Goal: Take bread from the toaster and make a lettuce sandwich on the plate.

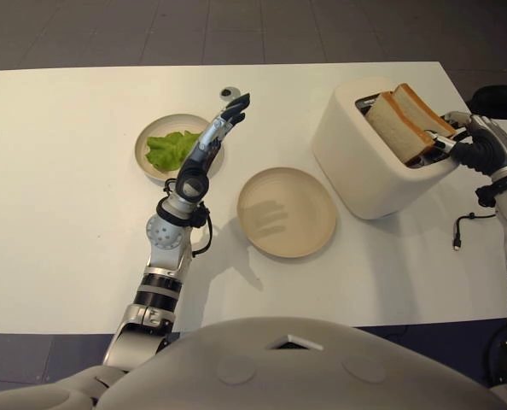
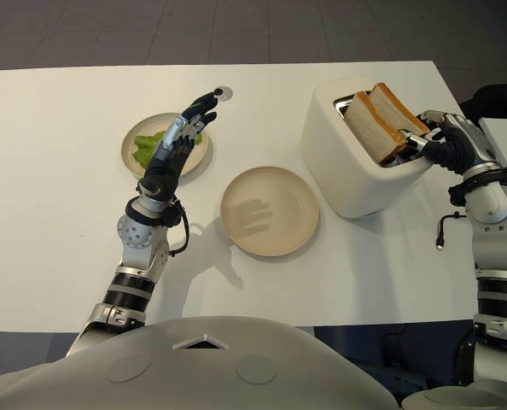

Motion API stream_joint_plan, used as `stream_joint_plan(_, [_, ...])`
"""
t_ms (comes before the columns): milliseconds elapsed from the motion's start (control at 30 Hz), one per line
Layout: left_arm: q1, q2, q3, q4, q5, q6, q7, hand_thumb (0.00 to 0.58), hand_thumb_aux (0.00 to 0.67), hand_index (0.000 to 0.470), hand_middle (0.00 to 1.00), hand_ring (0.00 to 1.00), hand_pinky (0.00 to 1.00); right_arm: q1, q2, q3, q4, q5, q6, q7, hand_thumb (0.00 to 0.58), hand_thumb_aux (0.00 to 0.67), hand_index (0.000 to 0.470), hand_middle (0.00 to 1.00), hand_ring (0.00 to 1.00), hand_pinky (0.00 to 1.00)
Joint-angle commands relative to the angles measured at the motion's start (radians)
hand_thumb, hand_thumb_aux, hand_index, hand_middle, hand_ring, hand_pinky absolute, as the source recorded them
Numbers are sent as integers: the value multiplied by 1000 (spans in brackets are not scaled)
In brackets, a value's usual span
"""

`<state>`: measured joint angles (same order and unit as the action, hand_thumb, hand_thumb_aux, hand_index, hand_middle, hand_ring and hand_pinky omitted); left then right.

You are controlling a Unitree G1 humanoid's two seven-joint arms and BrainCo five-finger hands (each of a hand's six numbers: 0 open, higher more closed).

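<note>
Left eye view and right eye view look down on a white rectangular surface (image 1: pixel 66 213) standing on a dark tiled floor (image 1: pixel 236 30). At the right edge of the room, beyond the surface's far corner, sits a dark shape (image 1: pixel 501 98) that I cannot identify.

On the surface's right part stands a white toaster (image 1: pixel 364 179), turned at an angle, with 2 slices of bread (image 1: pixel 399 128) sticking up from its slots and leaning toward the far right. The right hand (image 1: pixel 480 147) is at the toaster's right end, right against the near slice's edge. Whether it grips that slice I cannot tell. A thin dark cable (image 1: pixel 467 224) lies on the surface just beside the toaster, below that hand.

Near the middle of the surface, just left of the toaster, lies a beige plate (image 1: pixel 300 213) with nothing on it. Farther left and a little farther back is a second beige dish (image 1: pixel 164 122) carrying a green lettuce leaf (image 1: pixel 172 149). The 2 are near each other but apart.

The left hand (image 1: pixel 212 137) is raised above the lettuce dish's right side, fingers stretched out and released, holding nothing. A small round disc (image 1: pixel 230 90) lies on the surface beyond the fingertips, toward the far edge.
</note>
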<state>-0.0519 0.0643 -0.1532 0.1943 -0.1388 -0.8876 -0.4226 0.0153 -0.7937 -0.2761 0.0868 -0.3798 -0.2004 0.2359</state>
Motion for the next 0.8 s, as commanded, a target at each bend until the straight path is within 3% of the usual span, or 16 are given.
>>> stream_joint_plan(33, [-4,7,5,7,6,3,9,0,0,0,0,0,0,-36,26,-25,-61,63,-52,-39,580,670,470,831,831,831])
stream_joint_plan(100, [-26,15,39,32,67,6,47,0,0,0,0,0,0,-66,48,-37,-84,68,-84,-89,580,670,470,925,925,925])
stream_joint_plan(200, [-85,76,127,99,331,30,207,0,0,0,0,0,0,-106,77,-53,-103,75,-111,-151,580,670,470,996,996,996])
stream_joint_plan(300, [-123,121,158,155,462,55,317,0,0,0,0,0,0,-117,78,-40,-79,63,-108,-165,580,670,470,996,996,996])
stream_joint_plan(500, [-133,135,121,198,504,41,389,0,0,0,0,0,0,-112,70,-21,-45,66,-115,-159,580,670,470,996,996,996])
stream_joint_plan(567, [-137,142,112,205,510,43,403,0,0,0,0,0,0,-110,62,-21,-47,65,-104,-152,580,670,470,965,965,965])
stream_joint_plan(600, [-139,146,108,207,512,43,408,0,0,0,0,0,0,-104,56,-18,-49,61,-93,-143,580,670,470,902,902,902])
stream_joint_plan(633, [-140,150,104,209,511,43,412,0,0,0,0,0,0,-93,50,-20,-52,61,-86,-133,496,415,291,639,639,639])
stream_joint_plan(667, [-141,154,101,210,510,44,416,0,0,0,0,0,0,-78,41,-27,-56,64,-82,-120,58,34,24,357,357,357])
stream_joint_plan(700, [-142,157,97,211,507,43,418,0,0,0,0,0,0,-63,32,-38,-61,76,-80,-105,0,0,0,0,0,0])
stream_joint_plan(800, [-135,165,88,211,499,41,425,0,0,0,0,0,0,-15,-6,-85,-68,117,-85,-45,0,0,0,0,0,0])
